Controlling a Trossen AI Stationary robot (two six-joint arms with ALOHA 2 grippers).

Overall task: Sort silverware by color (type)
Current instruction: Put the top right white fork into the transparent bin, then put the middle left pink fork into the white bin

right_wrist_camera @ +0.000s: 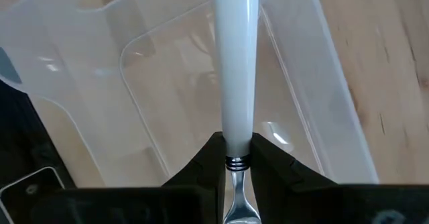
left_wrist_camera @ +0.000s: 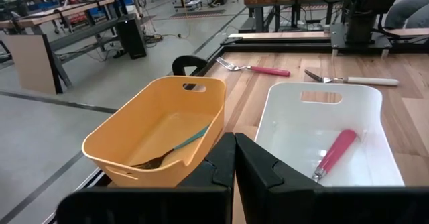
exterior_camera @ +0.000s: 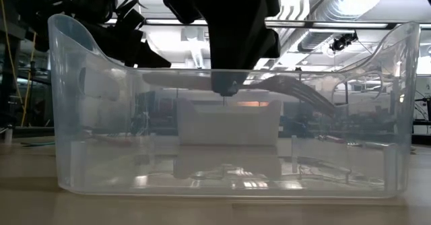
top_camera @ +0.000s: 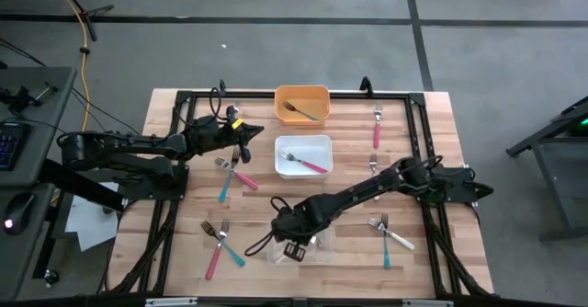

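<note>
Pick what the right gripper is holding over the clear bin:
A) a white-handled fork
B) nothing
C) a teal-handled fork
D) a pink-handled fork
A: in the right wrist view the right gripper is shut on a white-handled fork near the collar where handle meets metal, with the clear bin directly beneath it.

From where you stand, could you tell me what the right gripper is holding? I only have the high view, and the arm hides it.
Observer: The right gripper is shut on a white-handled fork, pinched just above the metal neck.
Operator: Thank you. Is it over the clear bin yet?
Observer: Yes, the clear bin lies directly beneath the handle.
Operator: Is the bin empty?
Observer: No fork shows lying on its floor in the low view.
Operator: And the left gripper?
Observer: The left gripper is shut, empty, facing the orange bin and the white bin.
</note>
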